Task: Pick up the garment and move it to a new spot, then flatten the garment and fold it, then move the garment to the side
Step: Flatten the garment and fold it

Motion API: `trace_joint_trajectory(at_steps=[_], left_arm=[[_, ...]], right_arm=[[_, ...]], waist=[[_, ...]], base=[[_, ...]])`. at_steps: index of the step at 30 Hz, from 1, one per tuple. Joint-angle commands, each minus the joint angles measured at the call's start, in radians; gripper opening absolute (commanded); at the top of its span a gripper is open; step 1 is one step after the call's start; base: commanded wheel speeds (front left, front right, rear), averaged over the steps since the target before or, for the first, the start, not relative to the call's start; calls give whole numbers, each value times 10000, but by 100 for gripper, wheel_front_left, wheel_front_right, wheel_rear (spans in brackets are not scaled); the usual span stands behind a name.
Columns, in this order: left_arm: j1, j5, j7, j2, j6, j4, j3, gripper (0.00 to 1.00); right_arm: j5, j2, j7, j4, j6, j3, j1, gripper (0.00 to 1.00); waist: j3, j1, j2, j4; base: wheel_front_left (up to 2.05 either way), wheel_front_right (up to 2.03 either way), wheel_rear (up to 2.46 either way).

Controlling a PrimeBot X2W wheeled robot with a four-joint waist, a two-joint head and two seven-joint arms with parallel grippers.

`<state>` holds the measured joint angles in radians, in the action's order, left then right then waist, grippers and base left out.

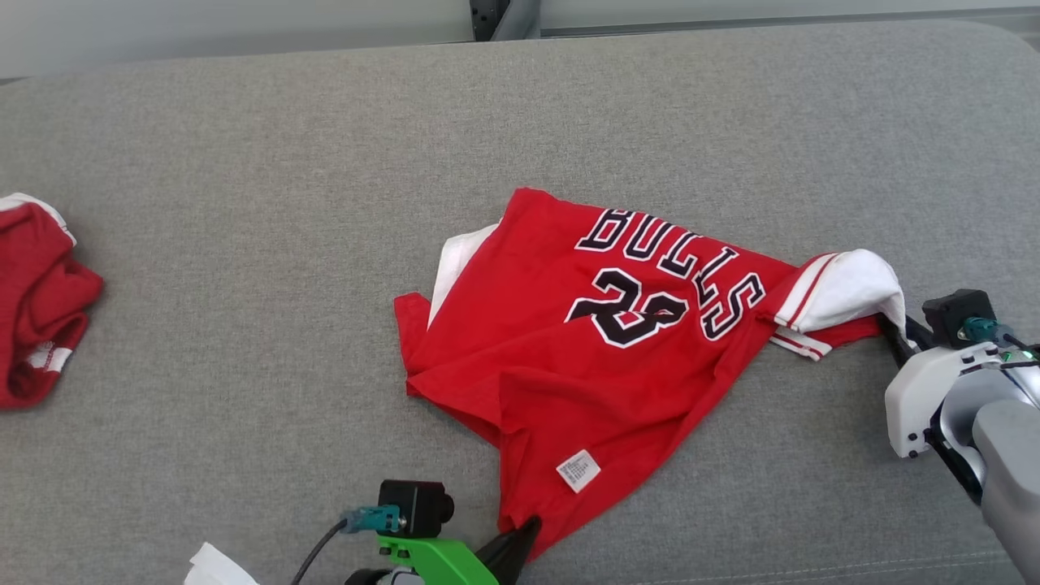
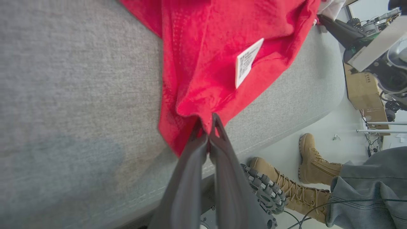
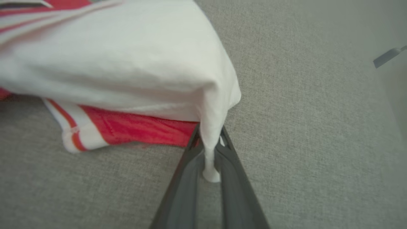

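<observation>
The garment (image 1: pixel 601 349) is a red jersey with black and white lettering, lying crumpled on the grey cushion (image 1: pixel 325 162). My left gripper (image 1: pixel 524 532) is shut on its near hem, below a white care label (image 1: pixel 578 470). The left wrist view shows those two fingers (image 2: pixel 208 125) pinching the red cloth (image 2: pixel 206 57). My right gripper (image 1: pixel 890 335) is shut on the white sleeve (image 1: pixel 845 288) at the garment's right end. Seen from the right wrist, white fabric (image 3: pixel 127 60) hangs down between the dark fingers (image 3: pixel 211 143).
A second red garment (image 1: pixel 36 305) lies bunched at the cushion's left edge. A bit of white cloth (image 1: pixel 215 567) shows at the bottom left. In the left wrist view a person's tan boots (image 2: pixel 305 171) stand on the floor beside the cushion's edge, near a cardboard box (image 2: pixel 365 95).
</observation>
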<state>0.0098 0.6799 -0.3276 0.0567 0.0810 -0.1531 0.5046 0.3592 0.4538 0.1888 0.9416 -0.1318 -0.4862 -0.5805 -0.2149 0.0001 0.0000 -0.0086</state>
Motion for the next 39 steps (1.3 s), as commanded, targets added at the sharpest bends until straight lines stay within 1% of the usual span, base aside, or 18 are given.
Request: trace_joint_trajectory(at_steps=[1,4,6,8,11,13,15,17,18,21,24,26,27,30,32,35,37,39], left_arm=[[-52,122,-23,96,75,137,-57,0],[212,711,-251,194,202,929,-163,0],[406,1504,-489,209,297,2032,-325,0],[499,2091,-766,523,353,3431,-586,0],[264,2609,-1281,1033,345,5461,-1033,0],[-199,2874,-1695,1340,214,6505,-1417,0],[-906,3166,-2150,1574,-20,7254,-1872,0],[-2016,3450,-2684,1812,-319,7437,-2389,0],[-2624,3666,-2958,1840,-510,7280,-2615,0],[-4858,3905,-3593,2200,-954,6202,-3430,0],[-7339,3365,-3621,2259,-1198,4407,-3703,0],[-8955,2717,-3099,2156,-1333,2878,-3800,0],[-9770,2299,-2733,2111,-1346,2078,-3770,0],[-12184,1117,-906,1723,-1394,-38,-3825,0],[-13639,605,713,1375,-1200,-1220,-3969,0],[-14837,133,2667,957,-525,-2767,-3855,0],[-15249,-71,3674,761,14,-3500,-3573,0],[-14983,-168,4512,636,324,-4034,-3234,0]], right_arm=[[175,146,110,19,21,-17,-95,0],[725,512,332,-512,19,1,-117,0],[1322,906,383,-1296,19,71,-56,0],[1957,1551,147,-2442,21,129,122,0],[2970,2837,-682,-4670,19,367,445,0],[3535,3724,-1431,-6156,19,809,623,0],[4177,4384,-2197,-7488,21,1407,681,0],[4373,4947,-2995,-8353,19,1912,423,0],[4362,5049,-3397,-8708,19,2039,202,0],[4389,4715,-4503,-9215,16,2079,-908,0],[3624,4054,-4984,-8887,21,2122,-2580,0],[2833,3269,-4907,-8260,19,2193,-3811,0],[2240,2797,-4609,-7832,19,2401,-4569,0],[324,1418,-3464,-6376,22,3231,-6623,0],[-893,481,-2522,-5534,22,3860,-7785,0],[-2050,-744,-1065,-4551,19,4737,-8799,0],[-2490,-1162,-260,-4133,19,4946,-8910,0],[-2696,-1347,268,-3858,19,4739,-8410,0]], waist=[[47,-1,0,8],[137,-1,0,45],[147,-1,0,76],[152,-1,0,90],[98,-1,0,144],[19,-1,0,182],[-169,-1,0,193],[-434,-1,0,182],[-584,-1,0,161],[-1193,-1,0,33],[-1888,-1,0,47],[-2294,-1,0,18],[-2470,-1,0,-18],[-3026,-1,0,-119],[-3406,-1,0,-192],[-3615,-1,0,-260],[-3595,-1,0,-279],[-3438,-1,0,-286]], base=[[0,0,0],[0,0,0],[0,0,0],[0,0,0],[0,0,0],[0,0,0],[0,0,0],[0,0,0],[0,0,0],[0,0,0],[0,0,0],[0,0,0],[0,0,0],[0,0,0],[0,0,0],[0,0,0],[0,0,0],[0,0,0]])
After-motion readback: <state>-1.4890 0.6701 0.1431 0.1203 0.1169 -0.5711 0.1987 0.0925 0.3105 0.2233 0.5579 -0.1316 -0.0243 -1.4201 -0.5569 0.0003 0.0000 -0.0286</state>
